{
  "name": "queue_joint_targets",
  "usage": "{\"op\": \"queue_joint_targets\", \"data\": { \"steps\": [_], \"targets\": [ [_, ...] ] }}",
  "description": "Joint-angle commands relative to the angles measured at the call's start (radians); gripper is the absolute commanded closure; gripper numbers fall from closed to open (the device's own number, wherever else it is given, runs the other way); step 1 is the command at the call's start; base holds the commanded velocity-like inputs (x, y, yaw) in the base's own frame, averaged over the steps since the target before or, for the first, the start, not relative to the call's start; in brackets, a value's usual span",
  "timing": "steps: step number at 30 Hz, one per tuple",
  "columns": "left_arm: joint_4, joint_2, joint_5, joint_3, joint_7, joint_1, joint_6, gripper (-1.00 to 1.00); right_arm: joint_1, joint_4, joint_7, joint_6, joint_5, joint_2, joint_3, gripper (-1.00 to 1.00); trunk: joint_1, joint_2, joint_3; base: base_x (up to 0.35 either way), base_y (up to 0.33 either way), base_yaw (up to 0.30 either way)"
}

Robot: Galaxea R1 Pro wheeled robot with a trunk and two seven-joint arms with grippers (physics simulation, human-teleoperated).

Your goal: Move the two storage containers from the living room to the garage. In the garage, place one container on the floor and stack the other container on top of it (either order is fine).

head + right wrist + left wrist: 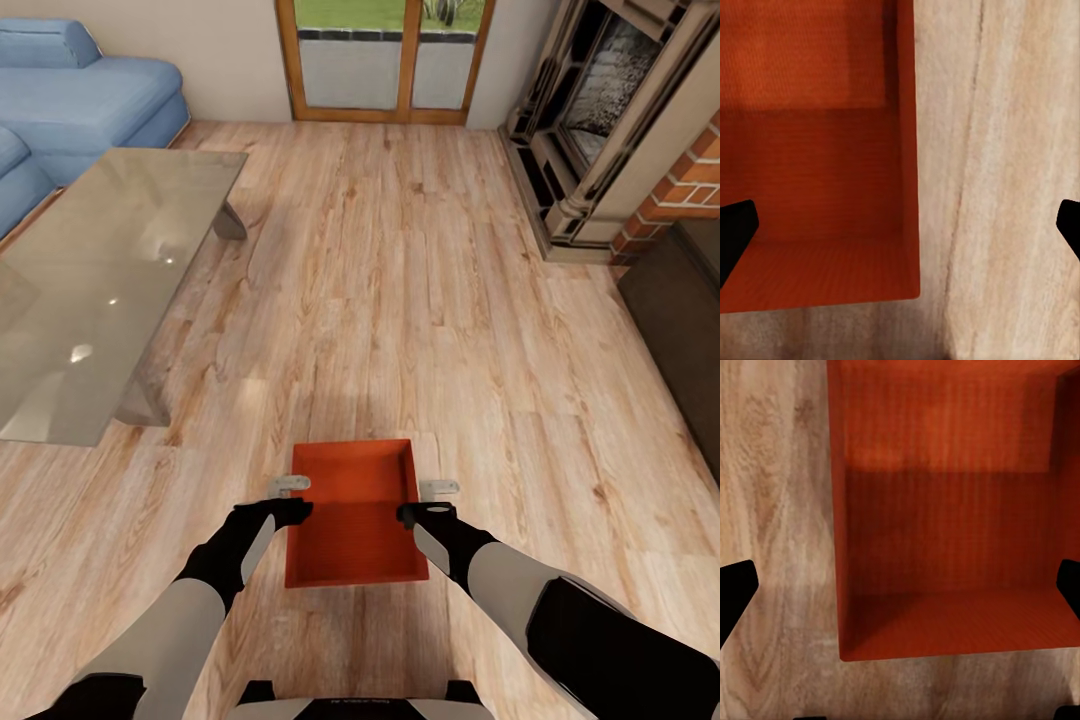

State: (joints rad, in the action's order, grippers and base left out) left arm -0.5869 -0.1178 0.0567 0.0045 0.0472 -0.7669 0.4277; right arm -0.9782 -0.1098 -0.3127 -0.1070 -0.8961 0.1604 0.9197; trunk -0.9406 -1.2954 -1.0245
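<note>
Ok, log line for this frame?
room: living room | bin: on wood floor | left gripper: open, astride left wall | right gripper: open, astride right wall | lifted: no

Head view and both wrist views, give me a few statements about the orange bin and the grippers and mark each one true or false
1. The storage container sits on light wood plank flooring. True.
2. The container holds a stack of books. False: its inside is bare.
3. The left gripper has its fingers spread wide, straddling one side wall of the container. True.
4. The right gripper is clamped shut on the container's rim. False: its fingers stand far apart, one over the inside, one over the floor.
5. The container rests on the glass-topped table. False: the table stands apart, toward the blue sofa.
6. A brick fireplace stands on the robot's right. True.
</note>
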Motion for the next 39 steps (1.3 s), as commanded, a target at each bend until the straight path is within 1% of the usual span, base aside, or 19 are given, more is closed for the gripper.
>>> {"op": "queue_joint_targets", "data": {
  "steps": [1,10,13,24,39],
  "targets": [
    [-0.002,0.000,0.006,0.000,0.005,0.000,0.006,-1.00,0.000,-0.002,-0.006,-0.007,-0.004,0.000,0.008,-1.00,-0.004,-0.008,-0.004,0.000,0.000,0.000],
    [-0.001,0.000,0.006,0.000,0.005,0.000,0.008,-1.00,-0.002,-0.003,-0.006,-0.006,-0.004,-0.001,0.008,-1.00,-0.038,-0.071,-0.032,0.000,0.000,0.000],
    [0.000,0.000,0.006,0.000,0.005,0.000,0.008,-1.00,-0.025,-0.002,-0.006,-0.011,-0.004,-0.002,0.008,-1.00,-0.050,-0.092,-0.041,0.000,0.000,0.000],
    [0.003,0.000,0.006,0.000,0.005,0.000,0.009,-1.00,-0.045,-0.002,-0.006,-0.024,-0.004,-0.001,0.008,-1.00,-0.092,-0.169,-0.076,0.000,0.000,0.000],
    [0.005,0.000,0.005,-0.001,0.005,0.000,0.009,-1.00,-0.046,-0.002,-0.006,-0.026,-0.004,0.000,0.010,-1.00,-0.150,-0.274,-0.123,0.000,0.000,0.000]
  ]
}}
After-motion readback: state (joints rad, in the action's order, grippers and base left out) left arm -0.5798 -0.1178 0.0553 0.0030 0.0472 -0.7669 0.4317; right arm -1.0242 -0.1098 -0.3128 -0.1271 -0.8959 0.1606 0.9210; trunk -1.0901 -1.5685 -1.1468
